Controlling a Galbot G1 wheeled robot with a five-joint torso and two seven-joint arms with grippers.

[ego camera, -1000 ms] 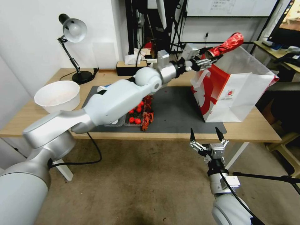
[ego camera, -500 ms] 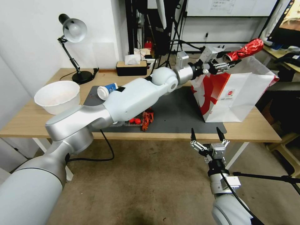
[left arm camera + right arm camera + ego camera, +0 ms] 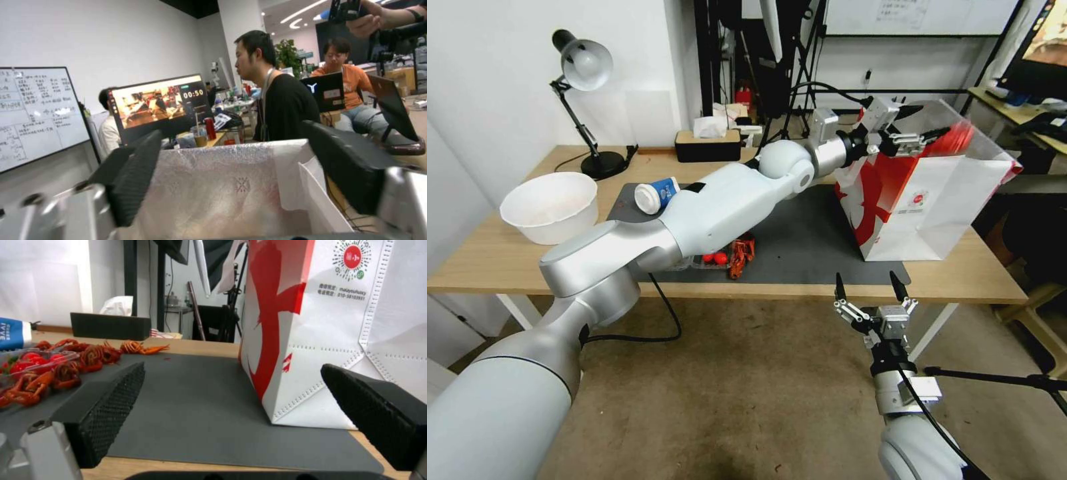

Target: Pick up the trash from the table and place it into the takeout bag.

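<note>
Jaws of the right gripper (image 3: 867, 288) hang spread and empty at the lower middle of the head view, just in front of the bench (image 3: 974, 277) edge, parked as before. On the dark mat (image 3: 807, 240) past it, near the frame's centre, lie a clear tray of tomatoes (image 3: 710, 257) and red crayfish scraps (image 3: 740, 253); the blue-and-white paper cup (image 3: 656, 194) lies on its side left of centre, uncollected, with the big white bowl (image 3: 549, 204) farther left. In the upper right, the left gripper (image 3: 937, 135) reaches over the open mouth of the takeout bag (image 3: 934, 200). A second ago it clenched the red drink can (image 3: 957, 135) high above the bag's rim; now its jaws stand parted and the can is a red blur just beyond the tips, at rim level, seemingly let go and dropping in. The left wrist view agrees: nothing sits between the dark pads, and the bag's white interior lies below. By my reading, this piece of trash is as good as delivered, while the cup remains.
</note>
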